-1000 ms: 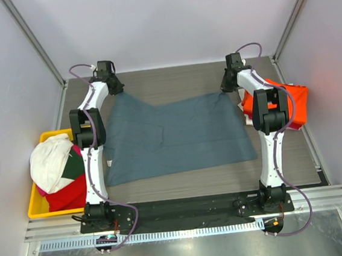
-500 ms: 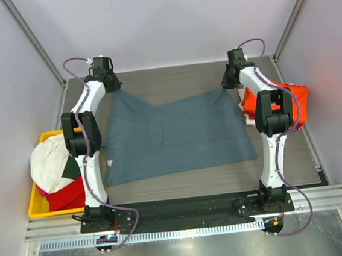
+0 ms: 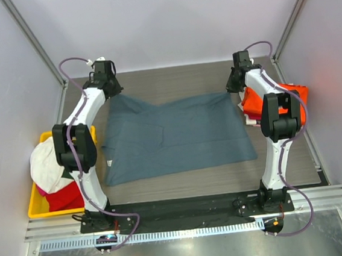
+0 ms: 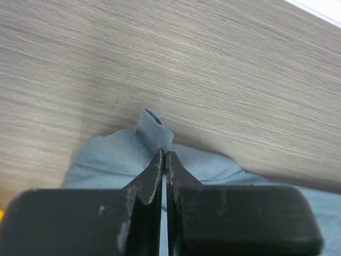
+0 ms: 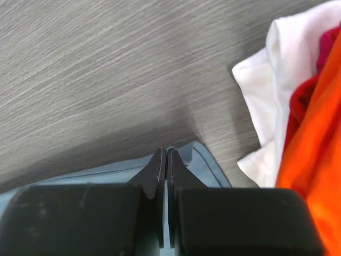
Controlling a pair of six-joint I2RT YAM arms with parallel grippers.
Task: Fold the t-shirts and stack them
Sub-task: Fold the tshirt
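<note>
Clamps far-left corner of slate blue-grey cloth t-shirt (image 3: pixel 174 133), spread flat on grey wood-grain tabletop (image 3: pixel 172 79), in closed left tool (image 4: pixel 164 160). Clamps far-right corner in closed right tool (image 5: pixel 164 159), beside folded orange cloth t-shirt (image 3: pixel 286 99). Pinched at both corners to hold far edge straight, probably for fold toward near side.

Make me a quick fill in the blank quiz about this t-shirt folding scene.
The left tool and the right tool are each shut on a far corner of the spread t-shirt, coloured ____.
The orange t-shirt lies at the ____ edge of the table.
In the yellow bin, the top garment is ____.
Missing: blue-grey; right; white.
</note>
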